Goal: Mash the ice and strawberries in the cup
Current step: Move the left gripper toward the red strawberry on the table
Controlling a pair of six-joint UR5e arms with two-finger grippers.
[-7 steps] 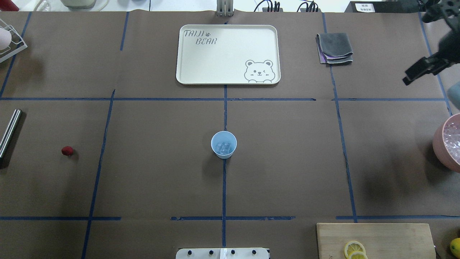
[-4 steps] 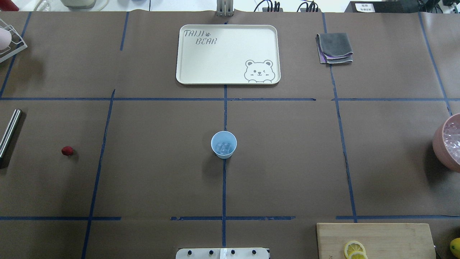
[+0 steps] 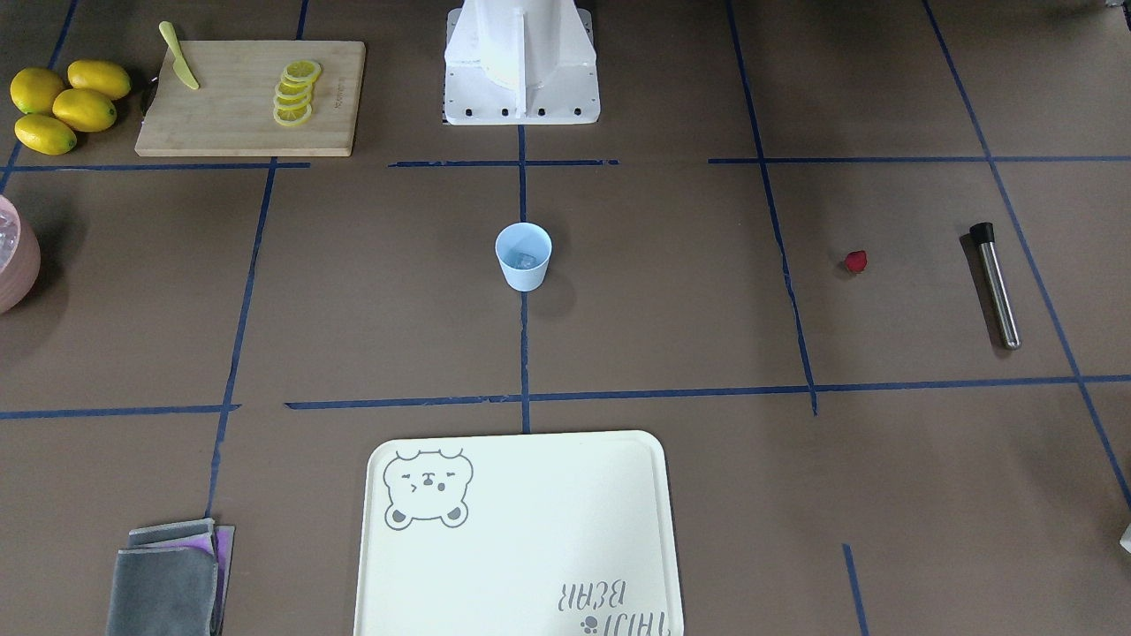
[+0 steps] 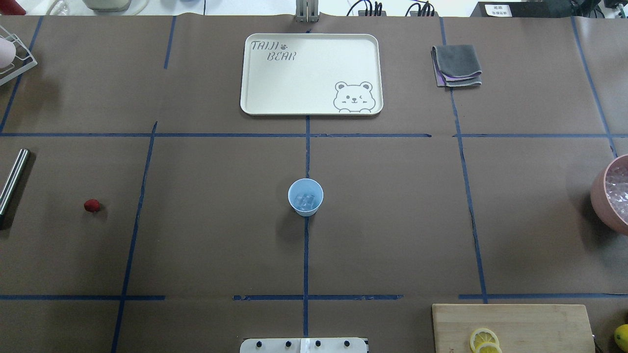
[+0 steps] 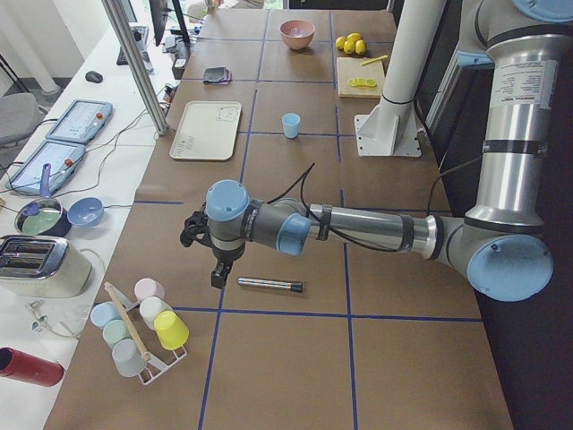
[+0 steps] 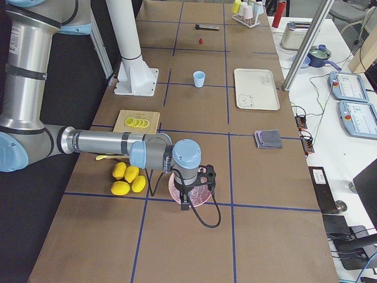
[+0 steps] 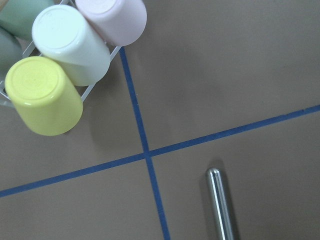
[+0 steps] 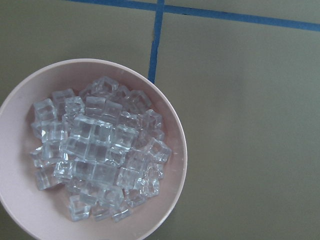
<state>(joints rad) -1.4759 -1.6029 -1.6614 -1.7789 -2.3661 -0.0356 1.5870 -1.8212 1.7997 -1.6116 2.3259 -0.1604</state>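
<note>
**mashfan:** So where's this at? Both arms are way out at the table ends. The left gripper (image 5: 218,276) hangs just beside the metal rod (image 5: 269,285), near the upturned cups (image 7: 70,45). The right gripper (image 6: 184,202) hovers over the pink bowl (image 8: 75,72) heaped with spare cubes (image 8: 95,150). Neither wrist cam catches its own fingers and the side shots are too small. I honestly can't tell if either claw is apart or together.

**ur5_tinkerer:** Same here. My read is the berry goes in next, and that's the left arm's job since it's on that side. Big to small: the cup (image 3: 523,272) stands upright on the centre tape line, well apart from everything. It's light blue, plain and tapers toward the base. It looks light, so I'd let go from low over the mouth and not bump the rim. The rod lies flat at the robot's left, shiny with a black end, and I'd guess it's the masher for later. The strawberry (image 4: 91,205) lies on bare paper between rod and cup, nearer the rod, and it's tiny and dark red. It's probably soft and rolly, so come straight down and close gently.

**mashfan:** And the ice (image 4: 306,201)?

**ur5_tinkerer:** A few clear cubes sit at the bottom of the cup. Too small to count.
</note>
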